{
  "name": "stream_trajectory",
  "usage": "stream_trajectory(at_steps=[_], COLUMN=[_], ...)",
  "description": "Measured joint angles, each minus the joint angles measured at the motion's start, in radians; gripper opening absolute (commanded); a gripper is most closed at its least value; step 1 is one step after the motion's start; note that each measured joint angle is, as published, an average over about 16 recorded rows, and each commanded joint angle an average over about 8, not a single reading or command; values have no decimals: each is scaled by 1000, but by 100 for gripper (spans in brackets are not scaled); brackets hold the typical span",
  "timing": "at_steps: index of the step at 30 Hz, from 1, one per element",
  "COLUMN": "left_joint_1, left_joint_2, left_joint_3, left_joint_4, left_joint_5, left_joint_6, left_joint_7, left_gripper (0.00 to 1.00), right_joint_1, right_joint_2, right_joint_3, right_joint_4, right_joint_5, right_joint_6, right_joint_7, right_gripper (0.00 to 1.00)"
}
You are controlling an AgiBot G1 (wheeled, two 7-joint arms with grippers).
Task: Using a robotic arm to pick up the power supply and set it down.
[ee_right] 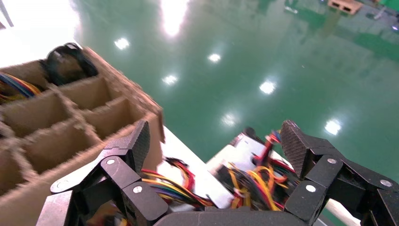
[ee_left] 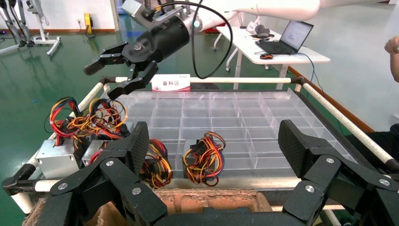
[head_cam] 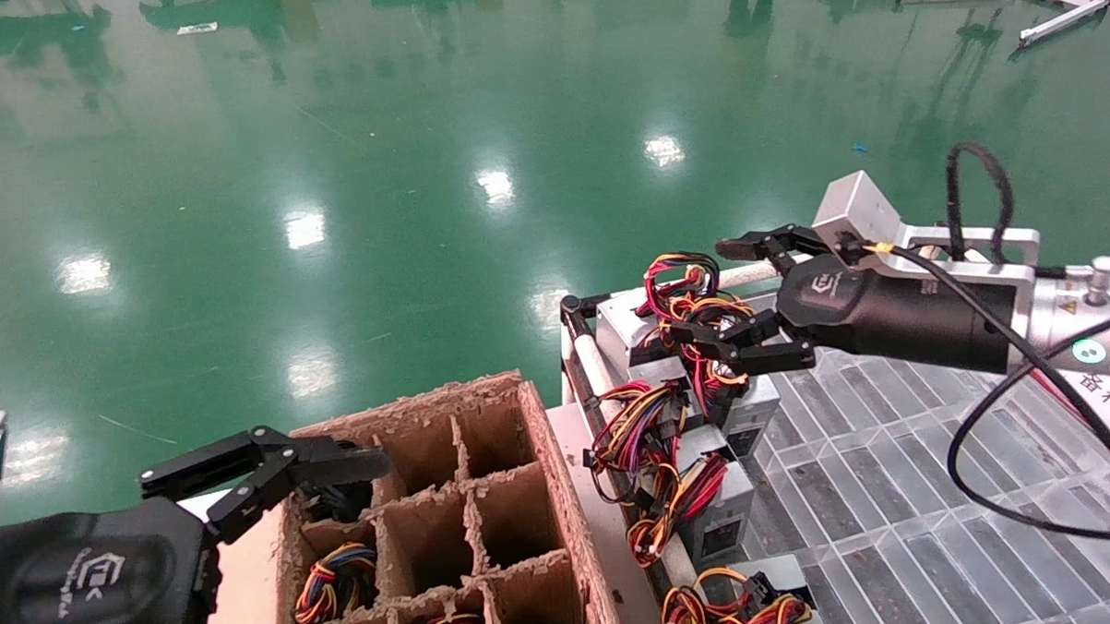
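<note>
Grey power supply (head_cam: 626, 329), red-yellow-orange-black wires; brown cardboard box (head_cam: 561, 496); green floor (head_cam: 328, 154).

The head camera is looking down and forward from above at the cardboard box (head_cam: 452, 528) and clear tray (head_cam: 893, 485). Each wrist camera is peering out close between its own fingers. All three are sharing the wire bundles (head_cam: 693, 307) at the tray's edge.

Brown corrugated cardboard box with divider cells (head_cam: 488, 499) sat beside a clear plastic compartment tray (head_cam: 893, 485) framed by white tubes. Glossy green floor (head_cam: 329, 172) all around. White desk (ee_left: 263, 47) behind carried an open laptop (ee_left: 289, 37). Red-and-white label sign (ee_left: 170, 82) at the tray's far edge.
</note>
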Motion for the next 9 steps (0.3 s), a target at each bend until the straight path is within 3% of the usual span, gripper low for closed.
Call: stream_trajectory(at_steps=[9], left_joint_1=[0], left_joint_2=[0], left_joint_3=[0], left_joint_4=[0], left_joint_5=[0], left_joint_6=[0], left_joint_7=[0], left_gripper=[100], right_joint_1=[-80], right_joint_2=[40], right_joint_3=[50], right_joint_4=[123], right_joint_5=[41], right_joint_6=[-22], right_joint_7=[56], right_gripper=[100])
